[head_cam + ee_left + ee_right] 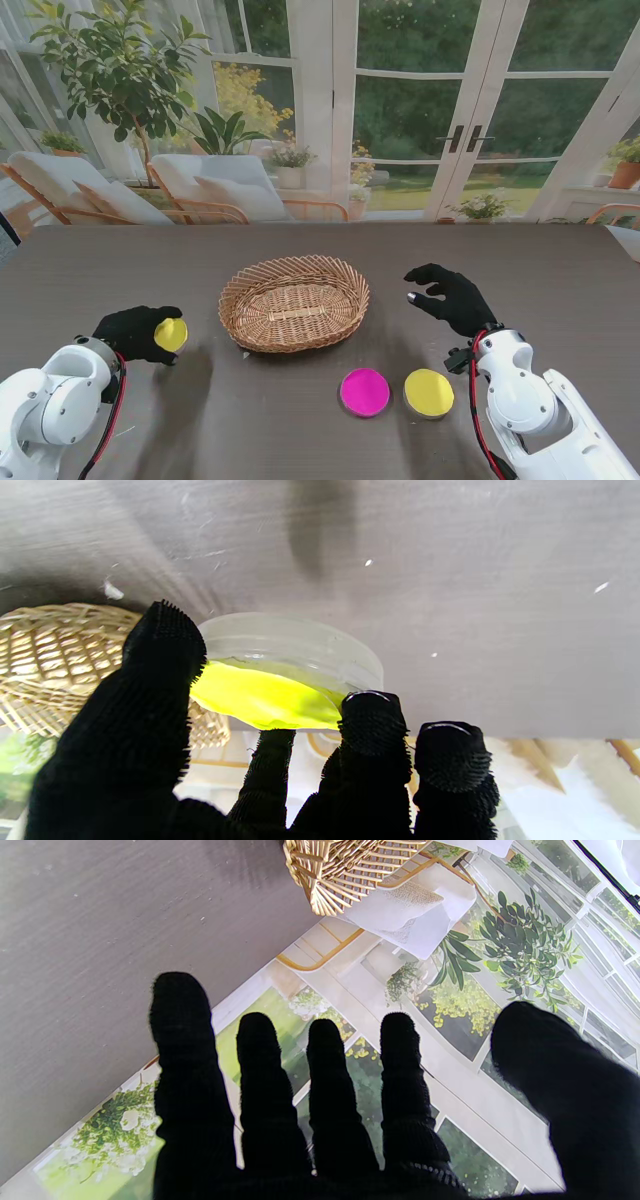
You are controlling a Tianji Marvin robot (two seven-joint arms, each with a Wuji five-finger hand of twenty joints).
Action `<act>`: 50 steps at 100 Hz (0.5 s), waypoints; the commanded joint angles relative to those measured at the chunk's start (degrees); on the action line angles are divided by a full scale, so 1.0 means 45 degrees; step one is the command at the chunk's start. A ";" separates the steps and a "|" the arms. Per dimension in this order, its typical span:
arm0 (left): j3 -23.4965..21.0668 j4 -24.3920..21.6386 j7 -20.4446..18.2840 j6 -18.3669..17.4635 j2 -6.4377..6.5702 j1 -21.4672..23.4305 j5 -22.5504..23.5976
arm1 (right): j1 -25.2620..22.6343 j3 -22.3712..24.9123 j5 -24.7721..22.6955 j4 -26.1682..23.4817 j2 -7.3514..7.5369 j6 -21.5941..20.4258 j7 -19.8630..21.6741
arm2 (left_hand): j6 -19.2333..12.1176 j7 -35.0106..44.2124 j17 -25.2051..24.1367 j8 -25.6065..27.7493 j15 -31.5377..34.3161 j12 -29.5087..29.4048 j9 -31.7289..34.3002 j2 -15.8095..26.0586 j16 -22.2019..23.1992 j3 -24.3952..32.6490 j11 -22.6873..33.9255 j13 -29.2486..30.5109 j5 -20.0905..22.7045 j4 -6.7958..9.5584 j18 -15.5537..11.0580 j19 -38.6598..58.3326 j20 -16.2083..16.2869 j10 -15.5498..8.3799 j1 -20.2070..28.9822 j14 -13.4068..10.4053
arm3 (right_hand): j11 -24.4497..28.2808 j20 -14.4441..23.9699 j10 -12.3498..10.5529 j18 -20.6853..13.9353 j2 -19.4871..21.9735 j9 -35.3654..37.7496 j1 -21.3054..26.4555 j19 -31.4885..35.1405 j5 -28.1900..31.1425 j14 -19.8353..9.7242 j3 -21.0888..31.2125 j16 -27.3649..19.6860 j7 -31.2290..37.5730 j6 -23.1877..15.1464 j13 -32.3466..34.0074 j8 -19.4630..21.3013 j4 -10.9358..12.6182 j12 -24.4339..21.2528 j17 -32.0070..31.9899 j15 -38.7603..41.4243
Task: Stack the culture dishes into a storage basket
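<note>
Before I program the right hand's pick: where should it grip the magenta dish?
Judging by its pose, grip the rim. The magenta dish lies flat and low, so come from above, thumb and fingers on opposite edges, avoiding the side where the yellow dish sits close.

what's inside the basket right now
Nothing shows inside the basket: only its bare woven floor. The near wall hides a thin strip of floor. One yellow dish sits in the left hand.
</note>
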 commanded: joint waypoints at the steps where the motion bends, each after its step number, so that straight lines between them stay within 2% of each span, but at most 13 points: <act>1: -0.0167 -0.0622 -0.0406 -0.0182 0.0032 0.0110 -0.0083 | -0.0033 -0.0033 0.0009 -0.0002 -0.0031 0.0013 0.0204 | -0.0546 0.1989 0.0106 0.0857 0.0375 0.0736 0.1184 0.1295 -0.0037 0.2706 0.1502 0.0434 0.1447 0.0797 -0.0025 0.0946 -0.0144 -0.1205 0.1659 -0.0597 | -0.0214 0.0236 0.0234 0.0136 -0.0122 -0.0006 0.0117 -0.0270 0.0096 0.0047 -0.0321 0.0090 -0.0105 -0.0087 -0.0078 -0.0026 0.0216 -0.0202 -0.5684 0.0088; 27: -0.0769 -0.2376 -0.1130 -0.1181 0.0061 0.0562 -0.0590 | -0.0038 0.0008 0.0006 -0.0007 -0.0032 0.0014 0.0202 | -0.0505 0.1920 0.0063 0.0827 0.0375 0.0748 0.1291 0.1351 -0.0034 0.2537 0.1496 0.0426 0.1603 0.0797 -0.0019 0.0921 -0.0228 -0.1201 0.1660 -0.0602 | -0.0214 0.0245 0.0260 0.0132 -0.0118 -0.0026 0.0126 -0.0287 0.0118 0.0058 -0.0326 0.0090 -0.0107 -0.0070 -0.0082 -0.0027 0.0220 -0.0202 -0.5692 0.0088; 50: -0.0558 -0.3223 -0.1175 -0.1956 0.0070 0.0598 -0.0974 | -0.0045 0.0032 0.0039 -0.0013 -0.0039 -0.0044 0.0176 | -0.0504 0.1833 0.0018 0.0780 0.0312 0.0742 0.1327 0.1406 -0.0046 0.2407 0.1474 0.0378 0.1707 0.0802 -0.0031 0.0862 -0.0283 -0.1220 0.1647 -0.0576 | -0.0219 0.0257 0.0245 0.0142 -0.0111 -0.0037 0.0131 -0.0292 0.0109 0.0061 -0.0337 0.0092 -0.0122 -0.0059 -0.0076 -0.0030 0.0223 -0.0205 -0.5687 0.0091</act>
